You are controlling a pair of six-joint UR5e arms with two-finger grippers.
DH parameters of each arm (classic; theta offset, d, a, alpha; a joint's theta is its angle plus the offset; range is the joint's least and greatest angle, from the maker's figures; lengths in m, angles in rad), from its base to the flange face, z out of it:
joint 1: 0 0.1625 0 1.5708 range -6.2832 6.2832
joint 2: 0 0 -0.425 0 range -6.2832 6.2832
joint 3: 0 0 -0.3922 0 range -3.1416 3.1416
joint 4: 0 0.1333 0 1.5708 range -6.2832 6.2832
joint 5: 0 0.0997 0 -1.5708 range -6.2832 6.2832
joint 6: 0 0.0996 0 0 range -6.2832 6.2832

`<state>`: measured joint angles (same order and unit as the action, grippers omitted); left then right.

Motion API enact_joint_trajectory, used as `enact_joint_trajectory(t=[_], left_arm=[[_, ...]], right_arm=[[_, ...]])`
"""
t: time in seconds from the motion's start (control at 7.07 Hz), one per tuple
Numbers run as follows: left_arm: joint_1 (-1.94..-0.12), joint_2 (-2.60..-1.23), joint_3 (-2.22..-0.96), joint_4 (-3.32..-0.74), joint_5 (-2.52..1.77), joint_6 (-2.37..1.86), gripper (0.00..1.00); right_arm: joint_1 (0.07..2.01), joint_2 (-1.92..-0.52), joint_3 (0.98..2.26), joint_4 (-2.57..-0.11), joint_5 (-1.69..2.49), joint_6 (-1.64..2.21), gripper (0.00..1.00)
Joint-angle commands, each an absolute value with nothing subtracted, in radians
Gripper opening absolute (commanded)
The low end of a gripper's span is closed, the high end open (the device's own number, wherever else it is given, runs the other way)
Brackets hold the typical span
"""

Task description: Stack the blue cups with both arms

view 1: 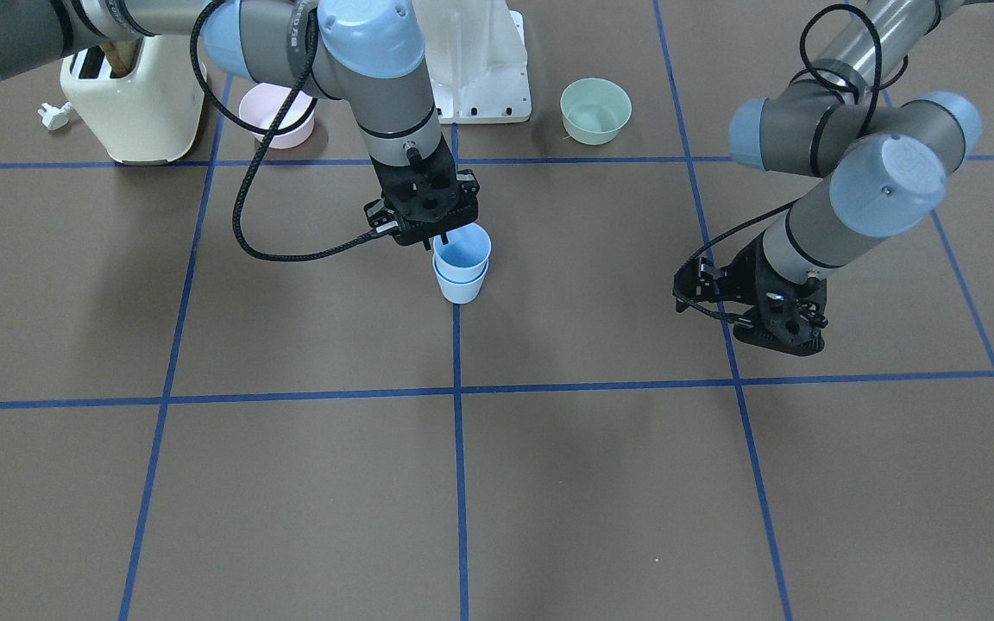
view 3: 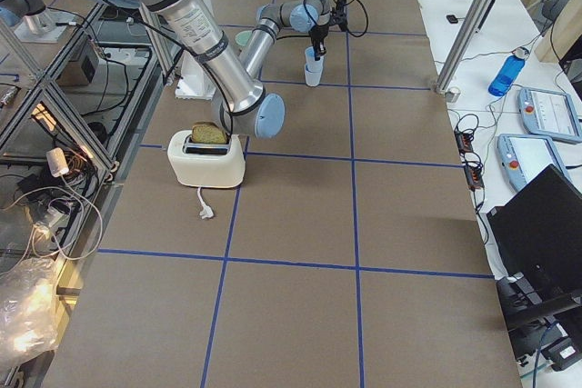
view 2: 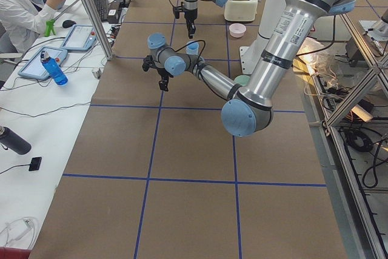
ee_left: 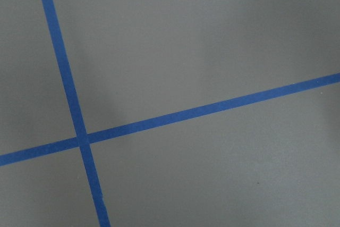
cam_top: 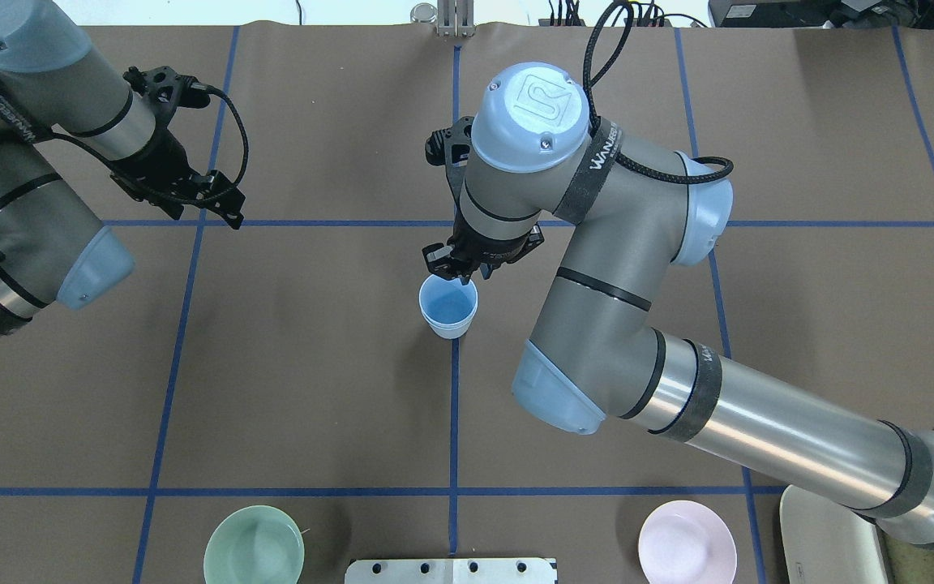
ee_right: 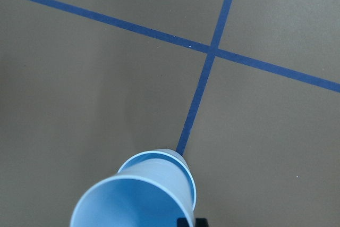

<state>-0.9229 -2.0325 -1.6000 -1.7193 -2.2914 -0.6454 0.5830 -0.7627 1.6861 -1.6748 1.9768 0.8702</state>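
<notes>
Two light-blue cups stand nested at the table's middle, on a blue tape line: the upper cup sits inside the lower cup. The stack also shows in the overhead view and the right wrist view. My right gripper points down at the upper cup's rim on the robot's far side and is shut on that rim. My left gripper hangs low over bare table well to the side of the cups, open and empty. The left wrist view shows only tape lines.
A cream toaster with bread, a pink bowl, the white base stand and a pale green bowl line the robot's edge of the table. Operators' gear lies past the far edge.
</notes>
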Motion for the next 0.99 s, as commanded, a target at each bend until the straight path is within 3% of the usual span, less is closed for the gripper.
enact_joint_trajectory(t=[0.0, 0.28, 0.85], left_arm=[[-0.934, -2.033, -1.600, -1.717, -2.293, -0.646, 0.97], [-0.977, -2.039, -1.601, -1.709, -2.298, -0.644, 0.97], [-1.159, -2.037, -1.597, -1.528, -2.352, -0.268, 0.98]], right_arm=[[0.584, -0.769, 1.692, -1.657, 1.980, 0.870, 1.00], [0.665, -0.813, 1.727, -1.640, 2.015, 0.871, 1.00], [0.984, -1.047, 1.787, -1.641, 1.972, 0.792, 1.00]])
